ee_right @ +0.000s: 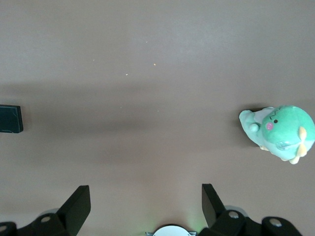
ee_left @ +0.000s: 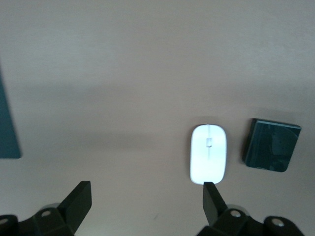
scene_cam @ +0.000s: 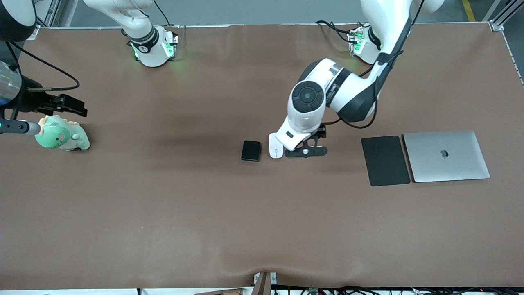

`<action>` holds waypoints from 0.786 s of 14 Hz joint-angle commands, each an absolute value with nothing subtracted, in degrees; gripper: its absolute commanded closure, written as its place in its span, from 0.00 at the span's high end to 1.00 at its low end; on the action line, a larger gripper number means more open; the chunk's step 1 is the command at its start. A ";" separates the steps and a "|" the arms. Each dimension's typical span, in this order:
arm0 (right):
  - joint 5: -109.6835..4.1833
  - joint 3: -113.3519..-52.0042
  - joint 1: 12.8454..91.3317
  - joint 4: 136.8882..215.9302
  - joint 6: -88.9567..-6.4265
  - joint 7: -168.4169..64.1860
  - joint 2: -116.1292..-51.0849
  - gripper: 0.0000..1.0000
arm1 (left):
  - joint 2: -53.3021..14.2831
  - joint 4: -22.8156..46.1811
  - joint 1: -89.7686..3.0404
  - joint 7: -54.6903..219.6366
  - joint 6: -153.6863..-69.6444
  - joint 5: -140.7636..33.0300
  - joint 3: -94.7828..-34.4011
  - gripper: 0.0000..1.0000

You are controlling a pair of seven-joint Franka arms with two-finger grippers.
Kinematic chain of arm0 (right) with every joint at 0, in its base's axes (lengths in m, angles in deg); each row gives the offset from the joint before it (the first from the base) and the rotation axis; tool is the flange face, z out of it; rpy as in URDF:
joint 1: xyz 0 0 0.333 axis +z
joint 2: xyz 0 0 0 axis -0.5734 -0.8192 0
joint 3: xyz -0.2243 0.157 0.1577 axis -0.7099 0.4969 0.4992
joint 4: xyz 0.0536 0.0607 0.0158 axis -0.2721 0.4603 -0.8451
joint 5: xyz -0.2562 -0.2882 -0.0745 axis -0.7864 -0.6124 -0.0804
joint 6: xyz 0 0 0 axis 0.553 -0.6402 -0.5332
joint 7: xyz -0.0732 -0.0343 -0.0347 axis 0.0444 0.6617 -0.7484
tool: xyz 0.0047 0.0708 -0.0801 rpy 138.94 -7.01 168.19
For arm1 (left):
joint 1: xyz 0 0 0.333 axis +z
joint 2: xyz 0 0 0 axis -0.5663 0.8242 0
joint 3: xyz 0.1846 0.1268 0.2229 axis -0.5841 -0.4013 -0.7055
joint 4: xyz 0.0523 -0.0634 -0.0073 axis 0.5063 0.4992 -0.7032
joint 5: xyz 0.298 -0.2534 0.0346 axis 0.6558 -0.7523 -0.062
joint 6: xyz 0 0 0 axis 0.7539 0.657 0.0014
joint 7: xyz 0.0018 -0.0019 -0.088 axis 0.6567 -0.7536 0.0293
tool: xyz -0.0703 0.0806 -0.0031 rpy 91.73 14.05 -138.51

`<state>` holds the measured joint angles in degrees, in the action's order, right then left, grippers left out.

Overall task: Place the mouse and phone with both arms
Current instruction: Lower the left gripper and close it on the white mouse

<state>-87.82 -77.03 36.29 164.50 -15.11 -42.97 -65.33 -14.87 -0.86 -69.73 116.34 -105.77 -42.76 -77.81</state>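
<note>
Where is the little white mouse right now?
In the front view the mouse lies mid-table beside the phone, on the phone's left-arm side, with the open left gripper hanging well above the table next to it.

The mouse (ee_left: 208, 153) is glossy white with a thin grey centre line. The phone (scene_cam: 251, 150) is black. The table (scene_cam: 163, 213) is brown. The pad (scene_cam: 385, 160) is matt black, the laptop (scene_cam: 446, 156) silver. The toy (scene_cam: 61, 134) is green, seemingly with pink cheeks.
</note>
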 commanded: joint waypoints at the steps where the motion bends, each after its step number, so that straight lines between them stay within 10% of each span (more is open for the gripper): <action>1: -86.43 -76.88 36.57 164.14 -16.27 -42.51 -67.17 1.00 | -11.65 -2.25 -72.10 117.51 -110.06 -43.03 -78.26 1.00; 11: -86.34 -76.79 36.92 164.31 -17.68 -42.25 -70.34 1.00 | -5.32 -1.46 -74.74 118.91 -118.08 -42.24 -78.43 1.00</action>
<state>-87.29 -76.84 36.71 164.53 -17.79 -42.94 -70.59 -6.03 -0.90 -74.35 117.75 -117.51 -42.76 -77.89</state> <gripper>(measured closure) 0.000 0.000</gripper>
